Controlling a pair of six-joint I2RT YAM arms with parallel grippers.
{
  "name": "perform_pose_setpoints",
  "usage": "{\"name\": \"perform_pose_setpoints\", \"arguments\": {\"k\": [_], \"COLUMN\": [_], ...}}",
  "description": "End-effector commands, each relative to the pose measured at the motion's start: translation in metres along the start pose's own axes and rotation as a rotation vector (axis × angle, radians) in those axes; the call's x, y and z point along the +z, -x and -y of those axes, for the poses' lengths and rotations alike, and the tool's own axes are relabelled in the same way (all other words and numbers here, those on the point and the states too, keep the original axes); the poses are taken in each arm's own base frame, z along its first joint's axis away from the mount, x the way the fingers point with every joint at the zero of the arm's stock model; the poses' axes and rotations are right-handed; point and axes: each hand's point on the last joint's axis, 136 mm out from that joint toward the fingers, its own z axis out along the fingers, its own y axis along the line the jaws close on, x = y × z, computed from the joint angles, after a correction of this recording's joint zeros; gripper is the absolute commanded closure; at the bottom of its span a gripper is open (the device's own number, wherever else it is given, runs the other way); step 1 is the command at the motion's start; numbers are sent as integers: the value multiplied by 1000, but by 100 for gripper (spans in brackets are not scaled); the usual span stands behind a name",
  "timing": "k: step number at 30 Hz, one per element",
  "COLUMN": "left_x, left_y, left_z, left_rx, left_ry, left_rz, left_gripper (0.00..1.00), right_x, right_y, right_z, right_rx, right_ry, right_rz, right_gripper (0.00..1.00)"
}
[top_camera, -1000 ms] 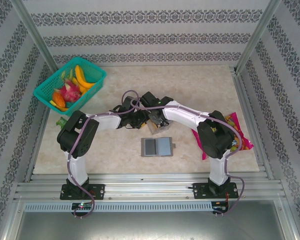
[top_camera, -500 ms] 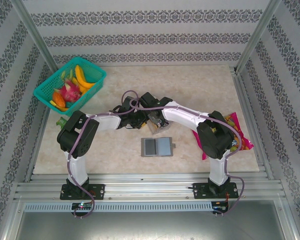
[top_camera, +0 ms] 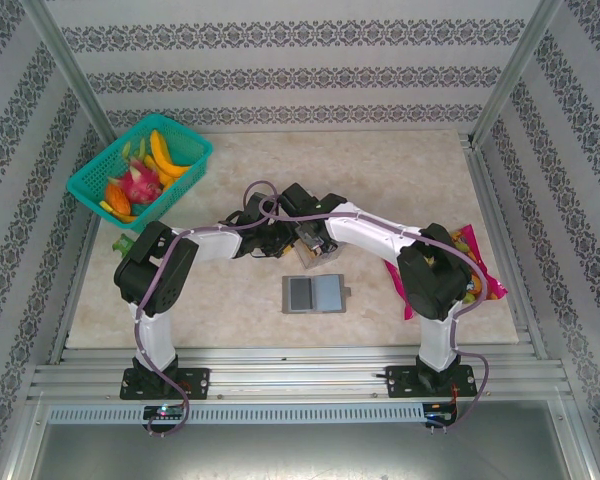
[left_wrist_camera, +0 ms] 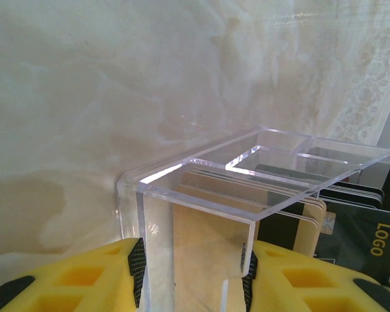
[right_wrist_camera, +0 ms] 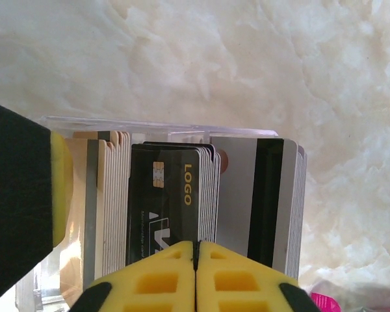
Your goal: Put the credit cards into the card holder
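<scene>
Left wrist: left end effector (left_wrist_camera: 192,276) grips clear tray (left_wrist_camera: 208,203) edge, credit cards (left_wrist_camera: 359,235) inside.

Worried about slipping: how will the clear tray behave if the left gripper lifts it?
The clear tray looks rigid, so it likely won't flex in the left gripper. Its glossy walls may slip. The upright cards probably make it top-heavy, so it could tilt.

the only legible text is the word "logo" in gold letters running along the face of a black plastic card with a gold chip (right_wrist_camera: 162,208) standing in a clear plastic tray (left_wrist_camera: 201,195); its smaller white print is too blurred to read.
</scene>
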Motion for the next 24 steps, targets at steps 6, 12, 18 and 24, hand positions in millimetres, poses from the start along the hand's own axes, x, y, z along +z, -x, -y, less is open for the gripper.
{"name": "perform_pose_setpoints", "arguments": {"k": [6,12,18,24], "left_x": [-2,-9,-18,-26], "left_y": [-2,-1,1,-1], "left_z": [-15,-4,6,11], "left_rx": [-14,20,51,64], "left_ry": [39,18,7,-1], "left_rz": [4,12,20,30], "left_gripper": [54,54,53,53], "right_x": [-24,-46,-54,-55], "right_y": [4,7,9,6], "right_z": [2,-4,-4,1], "right_rx": [39,160,257,332], "right_ry": [53,170,208,181], "right_rz": [30,53,75,67], "right_gripper": [100,100,100,100]}}
